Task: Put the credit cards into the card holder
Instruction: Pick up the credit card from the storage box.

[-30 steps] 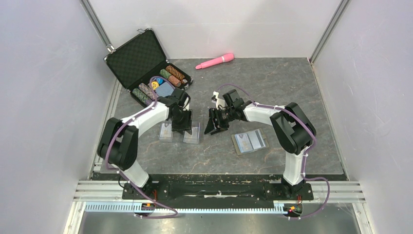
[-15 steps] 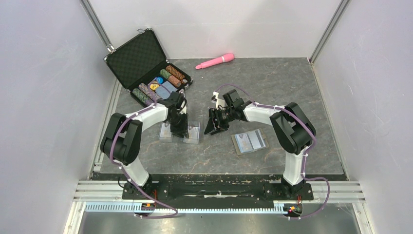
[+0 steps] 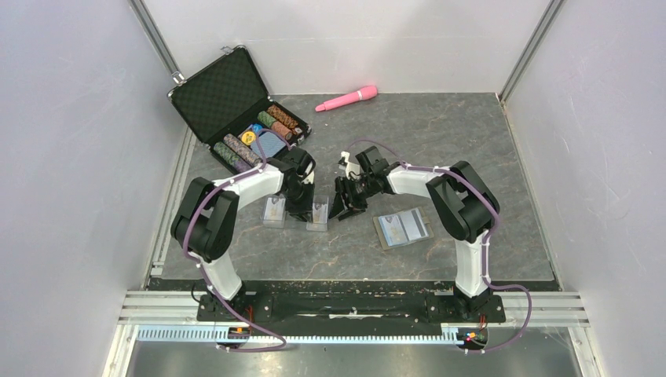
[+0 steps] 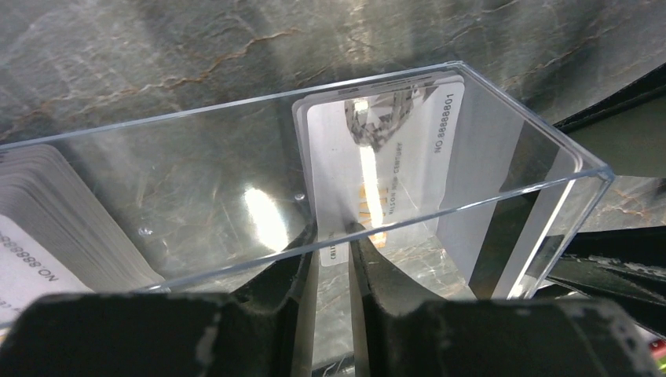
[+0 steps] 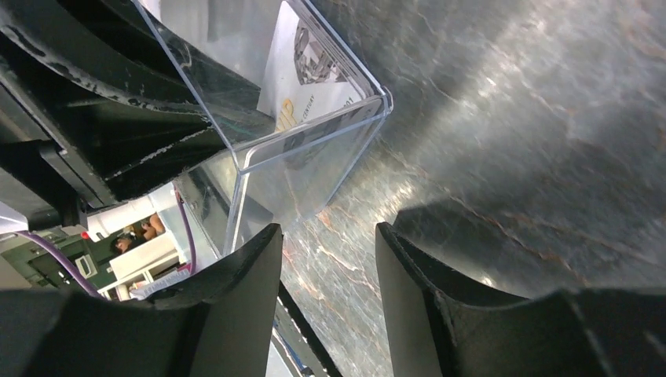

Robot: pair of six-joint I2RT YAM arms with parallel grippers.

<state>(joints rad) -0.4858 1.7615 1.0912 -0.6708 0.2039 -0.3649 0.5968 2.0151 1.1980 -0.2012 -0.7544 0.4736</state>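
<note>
**Left gripper.** The left gripper (image 4: 334, 232) reaches into a clear box (image 4: 236, 103) from above. Its fingers (image 4: 305, 255) stand close together with a narrow gap between them. A card (image 4: 385, 149) lies flat at the end of the box directly ahead of the fingertips, and its near edge shows in the gap. Whether the fingers press on the card cannot be told. A stack (image 4: 55, 212) of further cards stands at the other end of the same box, to the left of the fingers.

**Right gripper.** The right gripper (image 5: 328, 236) is spread, with bare table (image 5: 510, 118) between its fingers. A corner of the box lies just ahead of its fingertips. Contact with the box cannot be confirmed.

**Holder.** The holder (image 3: 403, 228) lies open and flat on the table, lining up. It sits to the right of the right gripper, nearer the arm bases and clear of it.

**Other items.** The other end of the same box (image 3: 273, 210) lies just to the left of the left gripper. An open case (image 3: 224, 94) lies beyond the left gripper, toward the far left corner.
</note>
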